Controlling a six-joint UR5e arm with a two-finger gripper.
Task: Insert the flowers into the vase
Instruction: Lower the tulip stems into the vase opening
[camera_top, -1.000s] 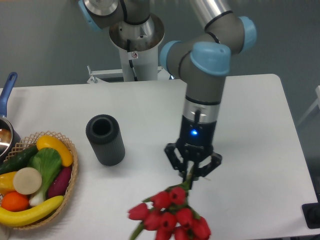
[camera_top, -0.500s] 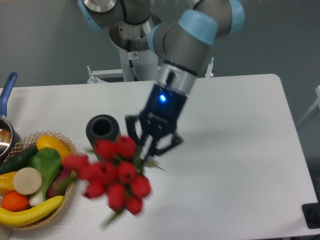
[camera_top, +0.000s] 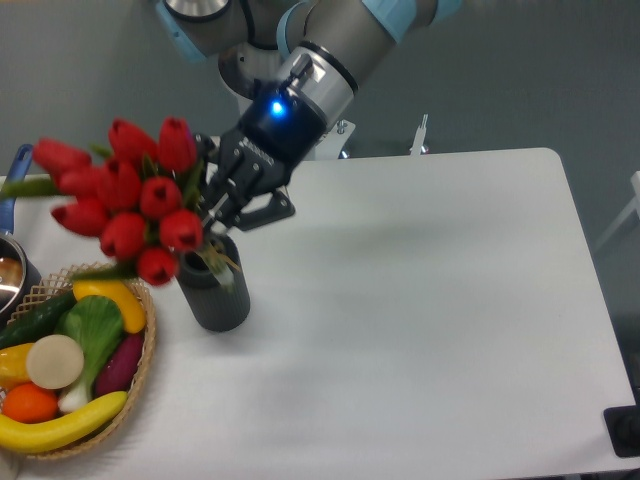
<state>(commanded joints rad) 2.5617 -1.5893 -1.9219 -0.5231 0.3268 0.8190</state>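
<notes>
A bunch of red tulips, the flowers (camera_top: 125, 200), hangs in the air at the left of the frame, heads fanned towards the upper left and stems running down to the right, where the stem ends hang in front of the rim and outer wall of the vase (camera_top: 212, 288), not yet inside it; the blooms cover part of the rim. The gripper (camera_top: 222, 212) is closed on the stems just below the heads, its dark fingers pinched around the bundle above the vase. The bunch looks light but top-heavy, its heads spread wider than the vase mouth, and the thin stems and leaves would likely bend or splay under a loose hold; the sensible place to grip appears to be where it is held now, high on the gathered stems, clear of the blooms, which look easy to crush. The vase, a dark ribbed cylinder standing upright on the white worktop (camera_top: 430, 320), seems narrow and could tip if the stems drag sideways against its rim. Just beside it at lower left sits a wicker basket (camera_top: 140, 372) of vegetables and fruit, with a blue-handled pot (camera_top: 12, 255) at the left edge.
</notes>
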